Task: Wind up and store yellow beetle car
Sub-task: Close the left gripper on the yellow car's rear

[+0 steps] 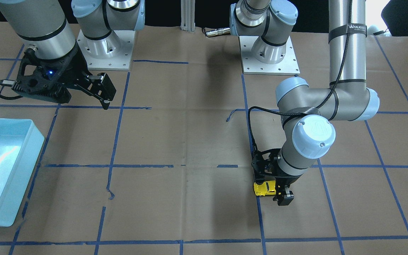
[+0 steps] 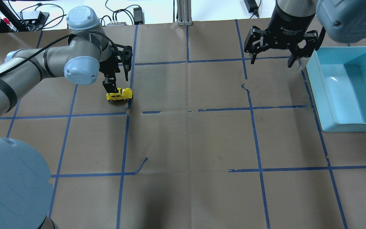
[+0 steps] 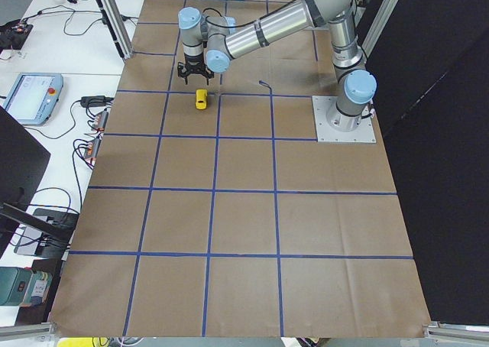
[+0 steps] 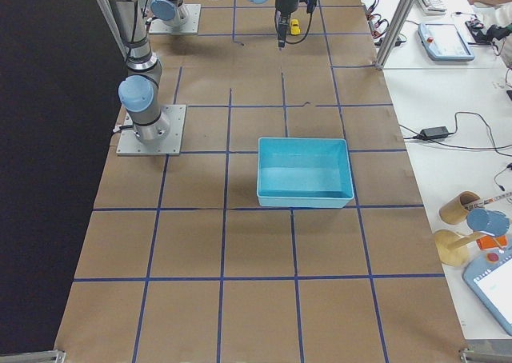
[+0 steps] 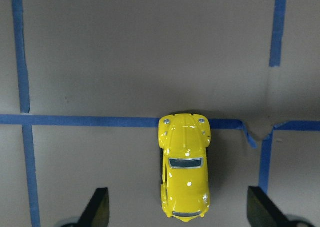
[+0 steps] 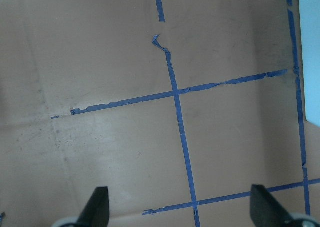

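yellow beetle car (image 2: 119, 94) sits on the paper-covered table (image 2: 186, 143), one end over a blue tape line (image 5: 75, 120). left gripper (image 2: 118, 79) is right above it, fingers wide apart on either side, not touching the car. right gripper (image 2: 272, 62) hovers well apart from the car, fingers spread, just beside the light blue bin (image 2: 345, 126).

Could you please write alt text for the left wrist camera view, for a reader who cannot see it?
Seen from above, a yellow beetle car stands on the brown paper table between the fingers of the open left gripper, touching neither. One end lies over a line of blue tape.
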Tool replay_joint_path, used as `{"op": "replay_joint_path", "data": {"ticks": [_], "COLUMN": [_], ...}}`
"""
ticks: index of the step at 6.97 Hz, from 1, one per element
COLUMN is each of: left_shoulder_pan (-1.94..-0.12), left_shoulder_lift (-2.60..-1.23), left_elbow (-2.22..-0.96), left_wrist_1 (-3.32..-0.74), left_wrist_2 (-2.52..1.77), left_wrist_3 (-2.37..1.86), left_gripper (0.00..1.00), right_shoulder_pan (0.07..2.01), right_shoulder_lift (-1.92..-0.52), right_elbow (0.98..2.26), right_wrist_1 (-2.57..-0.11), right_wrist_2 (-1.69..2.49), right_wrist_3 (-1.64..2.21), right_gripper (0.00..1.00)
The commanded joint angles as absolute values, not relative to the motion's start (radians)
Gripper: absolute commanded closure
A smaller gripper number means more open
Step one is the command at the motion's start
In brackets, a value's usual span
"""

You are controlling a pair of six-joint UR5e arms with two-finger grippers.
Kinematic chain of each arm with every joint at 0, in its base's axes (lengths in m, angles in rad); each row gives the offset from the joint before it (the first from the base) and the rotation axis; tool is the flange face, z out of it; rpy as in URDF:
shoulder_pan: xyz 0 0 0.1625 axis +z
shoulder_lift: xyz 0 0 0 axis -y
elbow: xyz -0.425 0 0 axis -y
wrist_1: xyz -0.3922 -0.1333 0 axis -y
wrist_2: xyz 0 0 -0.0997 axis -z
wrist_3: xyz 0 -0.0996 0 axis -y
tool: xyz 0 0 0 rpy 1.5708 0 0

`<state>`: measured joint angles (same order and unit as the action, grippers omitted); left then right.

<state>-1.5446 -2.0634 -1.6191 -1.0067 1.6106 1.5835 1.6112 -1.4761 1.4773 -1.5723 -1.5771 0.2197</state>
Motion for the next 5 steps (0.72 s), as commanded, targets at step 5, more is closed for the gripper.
{"op": "replay_joint_path", "data": {"ticks": [5], "left_shoulder_pan": [-1.519], "left_shoulder_lift": [-2.126], "left_elbow": [-1.634], "left_wrist_1": [-0.994], "left_wrist_2": [1.609], "left_wrist_3": [1.578], "left_gripper": [0.12], "right_shoulder_pan": [1.612], "right_shoulder_lift": [-1.47], "right_elbow": [1.468], "right_wrist_1": [-1.577], "right_wrist_2": [-1.577], "right_wrist_3": [0.219], "right_gripper": [0.0]}}
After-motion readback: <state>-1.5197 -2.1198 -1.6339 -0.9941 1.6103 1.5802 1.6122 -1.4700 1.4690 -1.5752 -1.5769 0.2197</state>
